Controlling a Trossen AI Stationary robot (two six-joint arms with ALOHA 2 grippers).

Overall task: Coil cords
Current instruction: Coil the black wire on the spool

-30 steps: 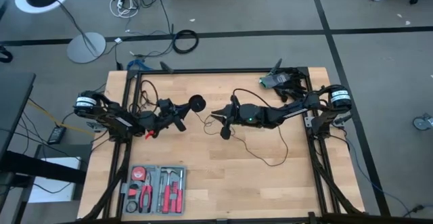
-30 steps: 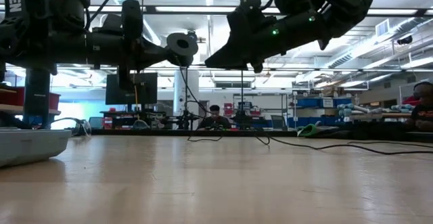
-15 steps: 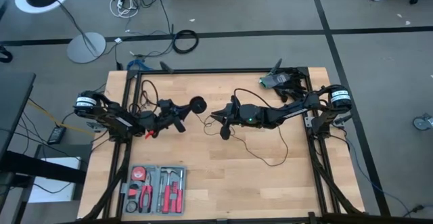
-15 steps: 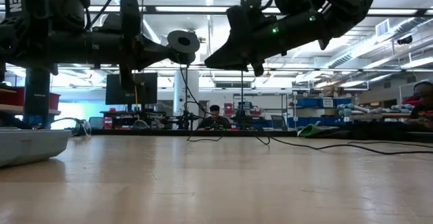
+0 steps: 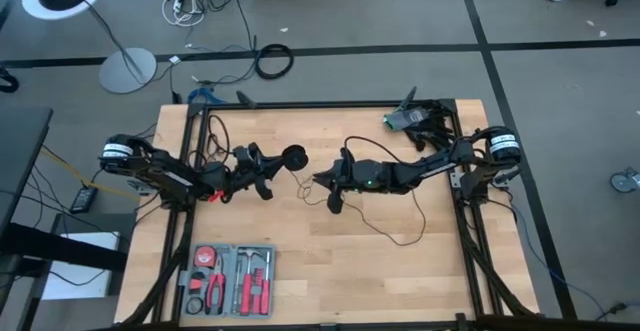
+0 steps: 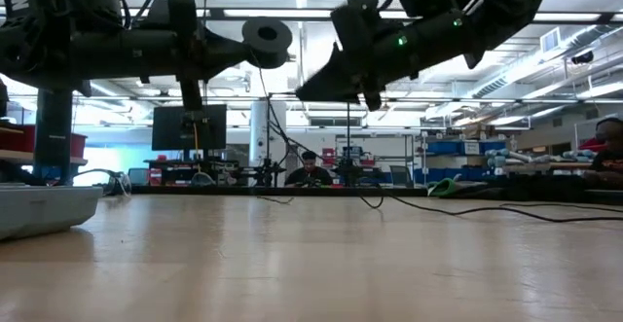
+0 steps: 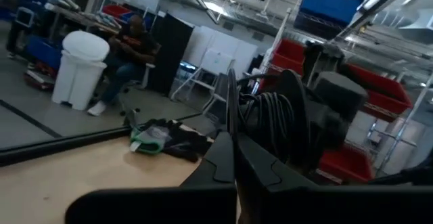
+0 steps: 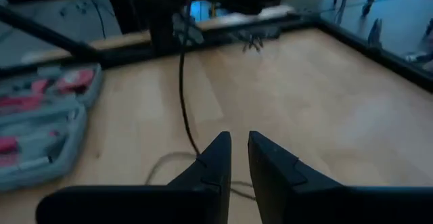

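the left gripper point(image 5: 285, 158) is shut on the puck point(image 5: 292, 155) of the cord point(image 5: 385, 233), held in the air near the table's centre. the right gripper point(image 5: 318, 178), just at its 4 o'clock, has its fingers point(image 8: 215, 158) nearly together with the wire running in against one of them; whether it truly pinches the wire cannot be told. the slack trails over the wooden table point(image 5: 330, 281) toward 5 o'clock.

the likely trouble is the thin wire slipping out of the right gripper if the arms pull apart, or the loose run snagging and dragging instead of forming loops. the two arms are close, so a careless swing could knock them together.

a tool case point(image 5: 228, 279) sits at 7 o'clock, a bundle of dark gear point(image 5: 415, 119) at 1 o'clock; neither blocks the work. a floor lamp point(image 5: 100, 31) and a thick cable ring point(image 5: 273, 62) stand off the table.
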